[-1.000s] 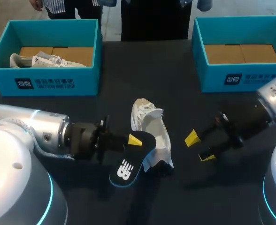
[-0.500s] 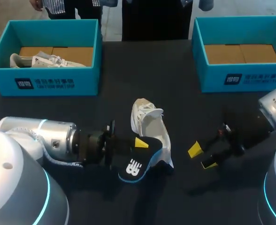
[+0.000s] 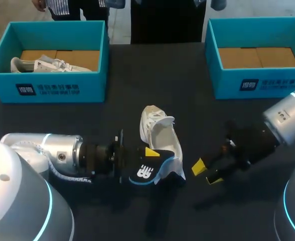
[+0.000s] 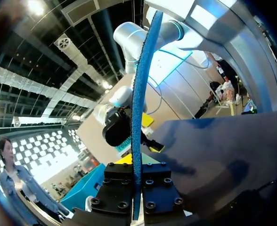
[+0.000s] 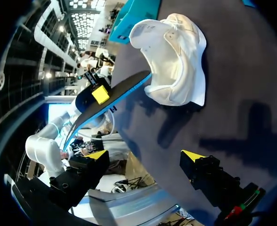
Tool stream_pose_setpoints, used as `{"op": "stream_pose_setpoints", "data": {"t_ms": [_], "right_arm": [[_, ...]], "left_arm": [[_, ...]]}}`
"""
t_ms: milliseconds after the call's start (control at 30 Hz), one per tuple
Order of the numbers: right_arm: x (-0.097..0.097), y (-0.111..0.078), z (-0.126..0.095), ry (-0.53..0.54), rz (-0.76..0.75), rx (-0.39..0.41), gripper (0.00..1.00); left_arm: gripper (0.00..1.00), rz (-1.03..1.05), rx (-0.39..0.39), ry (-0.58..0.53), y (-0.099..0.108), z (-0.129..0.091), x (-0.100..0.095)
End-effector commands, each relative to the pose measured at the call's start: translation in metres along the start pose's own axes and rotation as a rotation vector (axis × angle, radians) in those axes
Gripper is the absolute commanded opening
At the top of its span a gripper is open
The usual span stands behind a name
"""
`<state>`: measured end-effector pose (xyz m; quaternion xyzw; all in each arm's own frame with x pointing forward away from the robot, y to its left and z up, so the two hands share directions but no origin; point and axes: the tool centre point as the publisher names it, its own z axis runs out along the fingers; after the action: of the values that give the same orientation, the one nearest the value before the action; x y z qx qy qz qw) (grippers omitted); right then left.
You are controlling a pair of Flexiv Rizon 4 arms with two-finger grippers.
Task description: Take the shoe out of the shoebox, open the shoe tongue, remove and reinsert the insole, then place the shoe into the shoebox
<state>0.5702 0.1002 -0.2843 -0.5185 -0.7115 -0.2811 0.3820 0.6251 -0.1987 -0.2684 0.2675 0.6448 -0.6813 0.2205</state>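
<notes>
White shoe; black, blue-edged insole tight in left gripper — right gripper agape

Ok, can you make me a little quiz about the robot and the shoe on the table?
1. True or false: the right gripper is shut on the white shoe on the table.
2. What is the left gripper holding? A) the black insole B) a shoelace C) a box lid
3. Fill in: a second shoe lies in the ___ teal box.

Key: 1 false, it is open, beside the white shoe. 2 A. 3 left: the left teal box.
</notes>
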Motion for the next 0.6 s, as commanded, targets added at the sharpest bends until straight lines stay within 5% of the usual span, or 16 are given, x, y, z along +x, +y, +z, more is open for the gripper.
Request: {"op": "stream_pose_setpoints", "data": {"t_ms": [33, 600], "right_arm": [[-0.0034, 0.0053, 0.0105, -0.001, -0.001, -0.006, 1.0], [-0.008, 0.0113, 0.017, 0.013, -0.019, 0.018, 1.0]], "left_arm": [[0.0, -0.004, 0.005, 0.002, 0.003, 0.0039, 0.0], [0.0, -0.008, 0.025, 0.026, 0.0056, 0.0134, -0.0016]]}}
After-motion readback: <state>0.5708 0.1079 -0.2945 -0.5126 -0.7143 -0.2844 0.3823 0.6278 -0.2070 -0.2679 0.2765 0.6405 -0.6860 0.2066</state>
